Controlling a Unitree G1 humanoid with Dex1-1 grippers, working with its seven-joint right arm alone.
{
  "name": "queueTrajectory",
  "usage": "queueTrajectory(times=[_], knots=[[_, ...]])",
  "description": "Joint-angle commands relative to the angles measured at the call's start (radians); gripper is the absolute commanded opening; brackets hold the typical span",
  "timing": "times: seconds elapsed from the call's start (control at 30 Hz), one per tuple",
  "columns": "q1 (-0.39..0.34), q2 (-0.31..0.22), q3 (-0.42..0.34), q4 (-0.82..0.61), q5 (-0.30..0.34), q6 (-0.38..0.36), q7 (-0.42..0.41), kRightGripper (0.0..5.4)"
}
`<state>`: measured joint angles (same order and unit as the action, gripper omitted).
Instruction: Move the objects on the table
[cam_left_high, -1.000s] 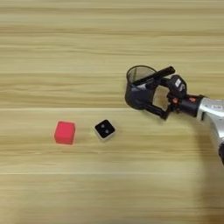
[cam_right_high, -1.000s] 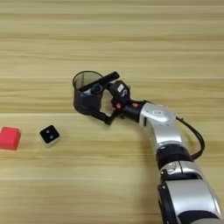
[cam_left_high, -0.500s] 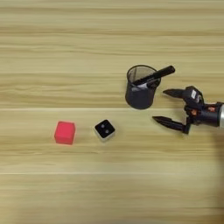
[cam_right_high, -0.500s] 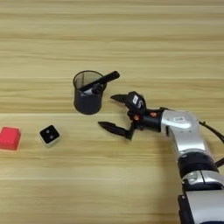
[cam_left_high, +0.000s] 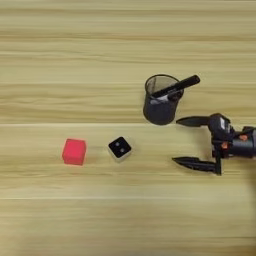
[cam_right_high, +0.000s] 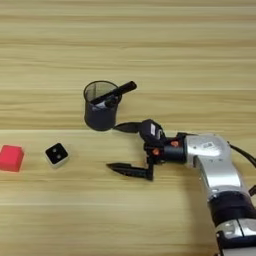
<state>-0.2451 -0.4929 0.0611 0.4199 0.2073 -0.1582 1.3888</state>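
Three objects sit mid-table (cam_left_high: 60, 45), with broad bare wood on every side; the black mesh pen cup (cam_left_high: 160, 102) stands upright, a marker (cam_left_high: 175, 86) leaning out right; the red cube (cam_left_high: 74, 151) and white cube (cam_left_high: 120, 148) lie left, apart; the right gripper (cam_right_high: 122, 147) hangs empty, fingers spread wide, just right of the cup.

On the surface (cam_left_high: 60, 40) we find the cube (cam_left_high: 74, 151) furthest left, with the dotted cube (cam_left_high: 120, 147) just beside it on its right, the two apart. The pen cup (cam_left_high: 160, 106) stands further right and further back, a marker (cam_left_high: 176, 87) in it leaning over its right rim. Right of the cup and nearer us lies our pincer (cam_right_high: 118, 147), its fingers spread and pointing left, the rear one near the cup's base, and behind it the forearm (cam_right_high: 215, 165) runs toward the bottom right.
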Motion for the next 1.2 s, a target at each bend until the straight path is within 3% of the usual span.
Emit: queueTrajectory(times=[0.03, 0.5, 0.77, 1.2], knots=[[-0.026, -0.010, 0.007, -0.098, 0.032, 0.028, -0.017, 5.38], [-0.023, 0.083, 0.072, -0.117, 0.008, 0.047, -0.082, 5.38], [-0.046, 0.145, 0.094, -0.062, -0.055, 0.000, -0.194, 5.38], [-0.055, 0.198, 0.154, -0.019, -0.111, -0.037, -0.246, 5.38]])
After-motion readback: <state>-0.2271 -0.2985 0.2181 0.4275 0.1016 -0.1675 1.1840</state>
